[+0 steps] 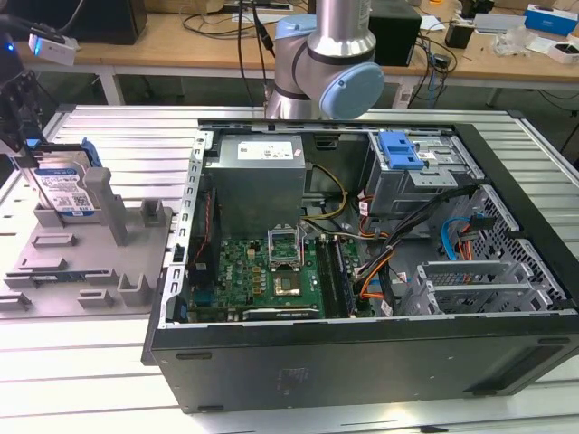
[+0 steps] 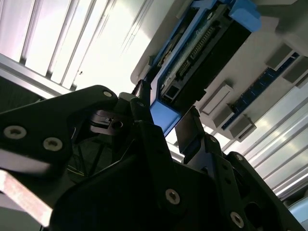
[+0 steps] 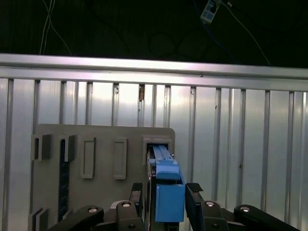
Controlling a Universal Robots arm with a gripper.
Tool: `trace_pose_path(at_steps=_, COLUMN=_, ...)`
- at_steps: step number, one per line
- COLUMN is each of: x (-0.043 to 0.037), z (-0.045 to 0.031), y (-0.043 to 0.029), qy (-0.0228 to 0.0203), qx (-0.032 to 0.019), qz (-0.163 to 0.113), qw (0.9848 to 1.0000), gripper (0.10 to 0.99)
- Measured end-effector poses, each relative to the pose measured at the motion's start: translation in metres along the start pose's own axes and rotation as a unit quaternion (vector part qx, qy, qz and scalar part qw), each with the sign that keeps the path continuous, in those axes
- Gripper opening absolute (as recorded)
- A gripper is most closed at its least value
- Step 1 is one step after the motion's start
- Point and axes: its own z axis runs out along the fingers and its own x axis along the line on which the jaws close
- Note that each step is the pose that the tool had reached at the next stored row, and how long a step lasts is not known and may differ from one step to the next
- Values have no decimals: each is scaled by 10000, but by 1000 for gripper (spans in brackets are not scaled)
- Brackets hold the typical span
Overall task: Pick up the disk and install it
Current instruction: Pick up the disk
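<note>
Early in the pick-up: nothing lifted, nothing installed. Pincer [image 3: 165,188] narrow around the disk [image 3: 168,199], with a sliver of light beside one finger [image 2: 190,134], so probably not clamped. Disk on edge in a slot of the grey fixture [image 1: 90,262], at nine o'clock in the exterior view. Open computer case [image 1: 362,362] from centre to three o'clock, well apart. Free room above the fixture; a fixture post [image 1: 104,203] just beside the disk, and the case wall between fixture and interior.
</note>
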Motion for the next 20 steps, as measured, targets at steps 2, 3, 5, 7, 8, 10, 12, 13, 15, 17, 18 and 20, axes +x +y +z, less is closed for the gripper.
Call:
trace_pose_path(at_steps=2, x=2, z=12, y=0, qy=0, qx=-3, qz=2, qw=10000, gripper=482)
trace_pose_path(at_steps=3, x=3, z=18, y=0, qy=0, qx=-5, qz=4, qw=10000, gripper=482)
trace_pose_path(at_steps=5, x=4, z=28, y=-1, qy=-1, qx=-8, qz=5, qw=10000, gripper=482)
trace_pose_path(at_steps=7, x=5, z=37, y=-1, qy=-1, qx=-11, qz=7, qw=10000, gripper=482)
trace_pose_path(at_steps=8, x=6, z=43, y=-2, qy=-1, qx=-13, qz=7, qw=10000, gripper=482)
trace_pose_path(at_steps=10, x=6, z=50, y=-2, qy=-1, qx=-14, qz=8, qw=10000, gripper=482)
trace_pose_path(at_steps=12, x=6, z=59, y=-3, qy=-1, qx=-14, qz=8, qw=10000, gripper=482)
trace_pose_path(at_steps=13, x=6, z=62, y=-3, qy=-1, qx=-14, qz=9, qw=10000, gripper=482)
trace_pose_path(at_steps=15, x=6, z=70, y=-3, qy=-1, qx=-14, qz=8, qw=10000, gripper=482)
trace_pose_path(at_steps=17, x=6, z=77, y=-3, qy=-1, qx=-14, qz=9, qw=10000, gripper=482)
trace_pose_path(at_steps=18, x=6, z=79, y=-3, qy=-1, qx=-14, qz=9, qw=10000, gripper=482)
trace_pose_path(at_steps=20, x=6, z=86, y=-4, qy=-1, qx=-14, qz=8, qw=10000, gripper=482)
